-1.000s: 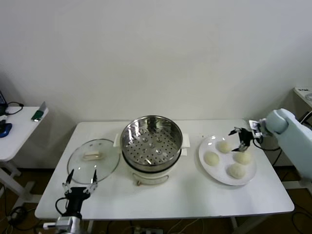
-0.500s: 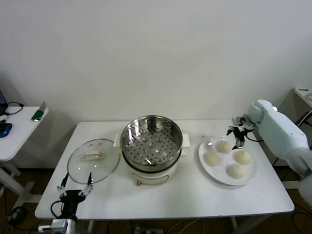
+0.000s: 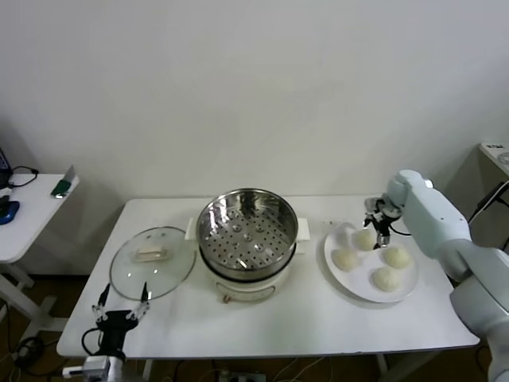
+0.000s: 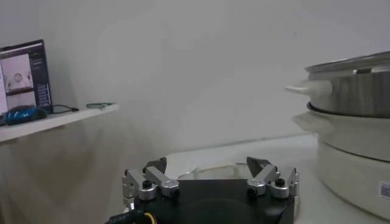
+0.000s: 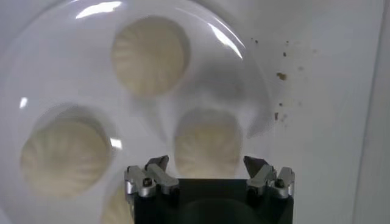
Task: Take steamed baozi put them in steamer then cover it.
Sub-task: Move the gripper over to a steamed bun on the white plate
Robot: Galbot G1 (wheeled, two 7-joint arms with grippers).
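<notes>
Several cream-white steamed baozi lie on a white plate at the table's right. My right gripper hangs open just above the back-left baozi; in the right wrist view that baozi sits between the spread fingertips of the gripper, untouched. The steel steamer stands empty on its white pot base at the centre. The glass cover with its white handle lies flat on the table to its left. My left gripper waits open near the front edge, below the cover; its wrist view shows the open gripper and the steamer beside it.
The white table ends close behind the plate and at the right. A small side table with a few items stands off to the left. A screen shows on that side.
My right arm has swung inward, carrying its open gripper from the plate's right side to over the back-left baozi. The left gripper has sunk a little toward the front edge.
</notes>
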